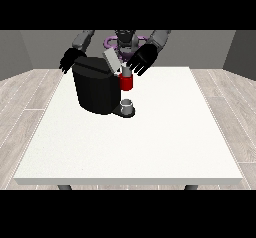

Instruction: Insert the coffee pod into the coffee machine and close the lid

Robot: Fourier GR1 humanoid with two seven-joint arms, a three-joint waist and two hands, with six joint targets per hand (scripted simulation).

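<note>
White tabletop (150, 142) spreads before me, wood floor around it. On it stands the black coffee machine (95, 89), its grey lid (112, 60) tilted up, a small cup (128, 105) on its base. My robot hand at the view's right (142, 58) hovers just above the red pod holder (127, 82), fingers spread and relaxed. My robot hand at the view's left (71, 59) hangs released behind the machine. I can make out the grey pod in the top of the holder.

A large white table (150, 147) fills the frame's middle; a black coffee machine (95, 89) stands on its upper left part.
</note>
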